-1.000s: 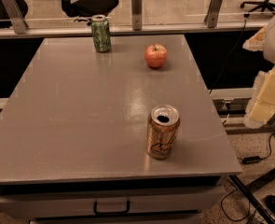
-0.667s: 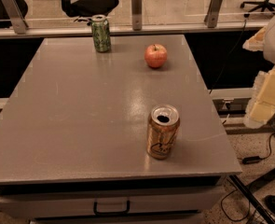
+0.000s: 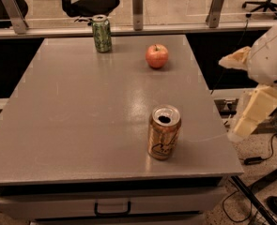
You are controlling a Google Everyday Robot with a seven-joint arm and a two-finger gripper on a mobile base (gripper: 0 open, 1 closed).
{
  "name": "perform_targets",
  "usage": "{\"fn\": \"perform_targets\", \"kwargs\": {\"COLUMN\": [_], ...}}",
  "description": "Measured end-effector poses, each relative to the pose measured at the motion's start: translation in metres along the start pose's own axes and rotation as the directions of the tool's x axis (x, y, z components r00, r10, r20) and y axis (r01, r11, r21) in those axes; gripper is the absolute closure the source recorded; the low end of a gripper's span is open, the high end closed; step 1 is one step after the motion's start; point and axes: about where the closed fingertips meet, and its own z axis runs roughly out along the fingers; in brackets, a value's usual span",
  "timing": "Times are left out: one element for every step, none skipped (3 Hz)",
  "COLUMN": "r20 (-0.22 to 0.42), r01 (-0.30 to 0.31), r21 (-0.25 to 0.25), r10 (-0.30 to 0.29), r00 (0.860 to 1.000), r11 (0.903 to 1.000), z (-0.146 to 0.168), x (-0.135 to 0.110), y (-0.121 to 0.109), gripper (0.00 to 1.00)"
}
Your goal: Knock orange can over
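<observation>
The orange can [image 3: 164,132] stands upright on the grey table [image 3: 81,107], near the front right corner. Its body is orange-gold with dark script, and its silver top is opened. My gripper [image 3: 228,99] hangs off the table's right edge, to the right of the can and well apart from it. It is open and holds nothing, with its cream fingers [image 3: 253,112] spread. The white arm body shows at the right edge of the view.
A green can [image 3: 102,33] stands upright at the table's far edge. A red-orange apple [image 3: 157,56] lies at the far right. A glass barrier with metal posts runs behind the table. Cables lie on the floor at the right. A drawer handle [image 3: 112,209] sits under the front edge.
</observation>
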Motion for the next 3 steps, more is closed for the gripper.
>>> {"fn": "perform_targets", "kwargs": {"r20": [0.113, 0.173, 0.248], "r01": [0.062, 0.09, 0.109], "r21": [-0.057, -0.083, -0.133], "r10": [-0.055, -0.074, -0.074], "r00": [0.992, 0.982, 0.966], "r11": [0.9964, 0.9925, 0.985], "z": [0.027, 0.042, 0.059], "x": [-0.018, -0.032, -0.055], "y": [0.018, 0.032, 0.05], "gripper": [0.0, 0.0, 0.0]}}
